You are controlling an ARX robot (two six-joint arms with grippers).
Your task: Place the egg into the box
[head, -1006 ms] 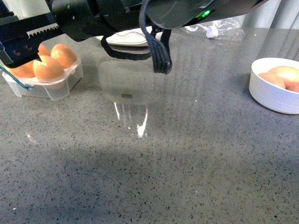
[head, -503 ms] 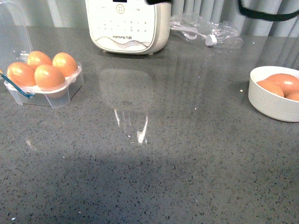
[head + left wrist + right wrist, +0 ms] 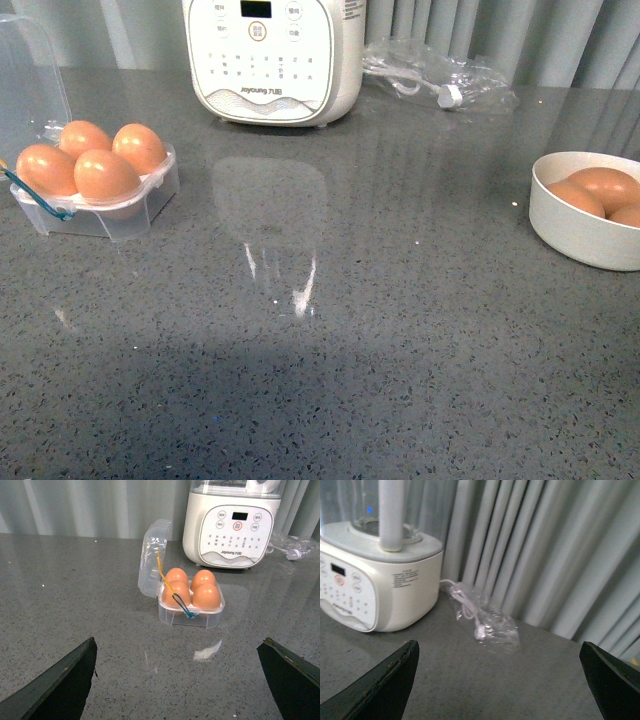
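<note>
My left gripper (image 3: 178, 641) hangs wide open, empty, facing the box (image 3: 190, 616): lid up, four eggs (image 3: 206, 596) filling every cell. Which one is the egg, I can't tell. Next along is the white appliance (image 3: 275, 60), then the bowl (image 3: 575, 235) far right. My right gripper (image 3: 498, 644) gapes empty too.

The front view clips the box (image 3: 132, 212) lid and bowl (image 3: 575, 238).

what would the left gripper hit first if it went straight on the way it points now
Most likely the box, centred ahead of its open fingers; depth is hard to judge.
</note>
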